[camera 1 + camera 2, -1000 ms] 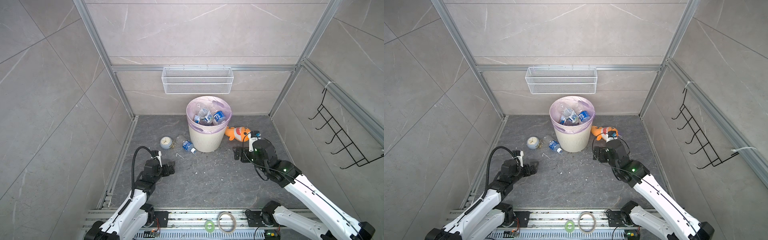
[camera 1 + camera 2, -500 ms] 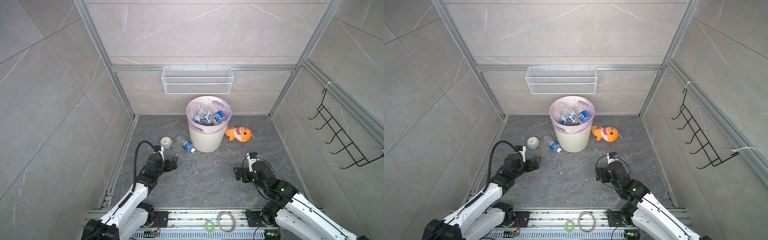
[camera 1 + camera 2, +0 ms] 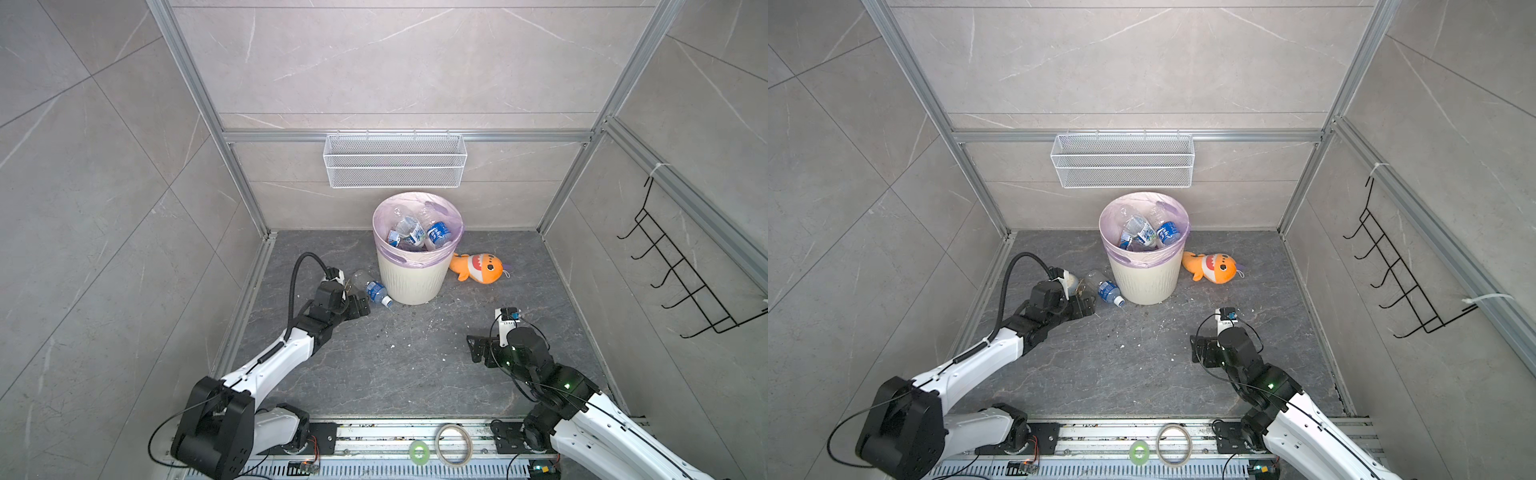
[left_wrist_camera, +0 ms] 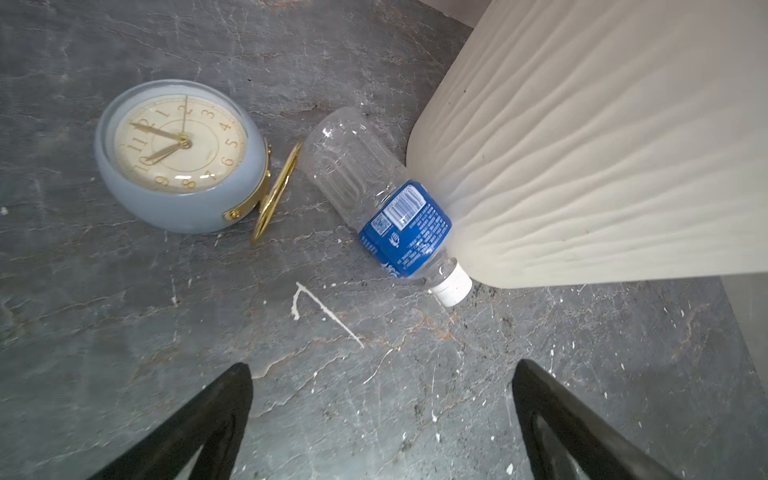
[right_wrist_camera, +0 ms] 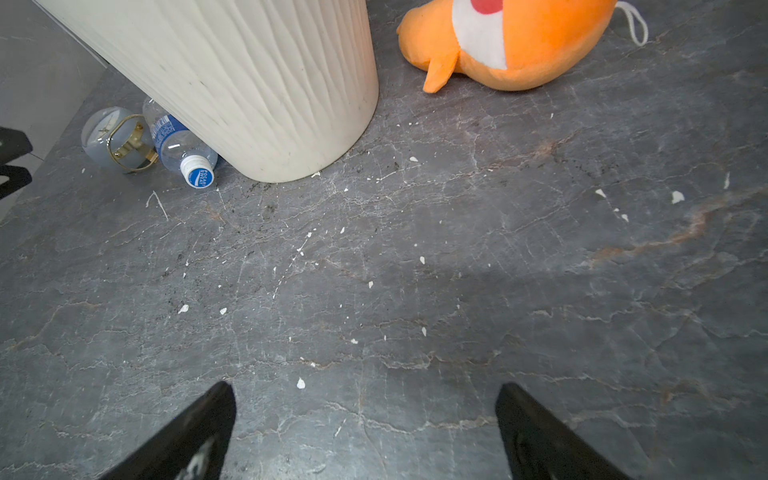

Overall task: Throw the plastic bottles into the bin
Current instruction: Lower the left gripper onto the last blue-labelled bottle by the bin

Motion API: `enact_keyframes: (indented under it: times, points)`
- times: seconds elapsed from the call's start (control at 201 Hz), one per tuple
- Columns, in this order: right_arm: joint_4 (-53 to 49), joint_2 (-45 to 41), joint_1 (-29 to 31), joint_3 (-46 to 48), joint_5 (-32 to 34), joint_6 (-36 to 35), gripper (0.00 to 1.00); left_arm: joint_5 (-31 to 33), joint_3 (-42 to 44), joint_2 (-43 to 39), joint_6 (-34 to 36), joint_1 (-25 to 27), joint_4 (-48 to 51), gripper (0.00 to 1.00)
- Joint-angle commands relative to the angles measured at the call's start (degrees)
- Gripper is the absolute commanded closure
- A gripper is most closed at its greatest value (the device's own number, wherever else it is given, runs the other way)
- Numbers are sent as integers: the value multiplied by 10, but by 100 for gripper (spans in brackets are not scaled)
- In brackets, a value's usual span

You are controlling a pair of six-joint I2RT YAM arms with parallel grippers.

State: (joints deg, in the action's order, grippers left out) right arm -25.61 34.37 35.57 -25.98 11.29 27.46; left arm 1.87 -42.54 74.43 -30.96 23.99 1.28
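One bottle (image 4: 384, 203) lies against the bin (image 3: 411, 278); several lie inside. Left gripper (image 4: 382, 419) and right gripper (image 5: 365, 432): both wide, empty

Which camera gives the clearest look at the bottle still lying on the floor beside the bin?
The left wrist view: the bottle is mid-frame, blue label, barcode and white cap sharp, lying against the bin. The right wrist view shows it small, cap end on. In both top views it is tiny, partly behind the left gripper.
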Motion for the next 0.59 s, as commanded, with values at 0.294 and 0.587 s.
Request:
enact_keyframes:
  times: [0.294,0.587]
  points:
    - [9,6,3,1,10,7,1,1,-189,175,-129,2,45,4]
    - [9,6,3,1,13,8,1,-4,-213,230,-210,2,30,8]
